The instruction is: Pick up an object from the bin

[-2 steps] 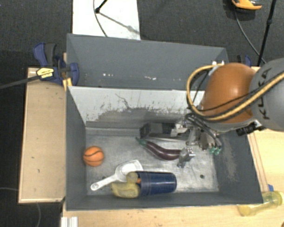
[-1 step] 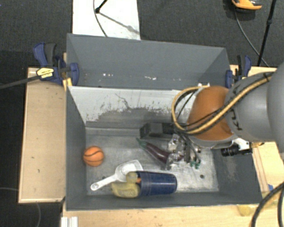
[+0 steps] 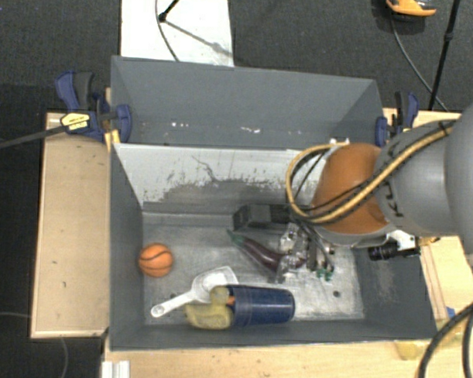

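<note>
My gripper [image 3: 294,258] is low in the bin's right half, under the orange wrist cover. A dark maroon, elongated thing with a green edge [image 3: 255,251] lies slanted on the floor, its right end reaching right up to the gripper. Whether it is held cannot be made out. Just behind it, by the back wall, a black boxy thing [image 3: 255,217] rests. In front of the gripper a dark blue cylinder [image 3: 262,304] lies on its side.
A yellow spongy lump [image 3: 207,315] touches the blue cylinder's left end. A white scoop [image 3: 192,292] lies beside them, and a small orange ball [image 3: 156,260] sits at the left. The arm and its cables cover the bin's right side.
</note>
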Available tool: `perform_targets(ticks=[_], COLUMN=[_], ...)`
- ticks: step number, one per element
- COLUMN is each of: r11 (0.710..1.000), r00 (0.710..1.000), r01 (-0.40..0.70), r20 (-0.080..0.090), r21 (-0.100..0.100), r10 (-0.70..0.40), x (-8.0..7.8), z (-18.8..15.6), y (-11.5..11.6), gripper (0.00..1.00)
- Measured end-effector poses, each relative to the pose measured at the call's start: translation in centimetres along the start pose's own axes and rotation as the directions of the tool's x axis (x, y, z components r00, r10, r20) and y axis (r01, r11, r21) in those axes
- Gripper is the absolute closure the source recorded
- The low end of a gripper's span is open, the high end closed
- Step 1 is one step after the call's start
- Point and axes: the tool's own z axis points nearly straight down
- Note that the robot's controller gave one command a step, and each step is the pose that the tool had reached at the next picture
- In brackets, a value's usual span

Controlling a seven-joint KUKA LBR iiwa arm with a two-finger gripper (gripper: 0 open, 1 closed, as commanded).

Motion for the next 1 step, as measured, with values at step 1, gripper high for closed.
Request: perform_targets(ticks=[1], r11=[0.999], r00=[0.999], r01=[0.052], r20=[-0.002], r21=[-0.001], r10=[-0.052], x=[1.05], z=[-16.42], y=[3.78], gripper=[1.0])
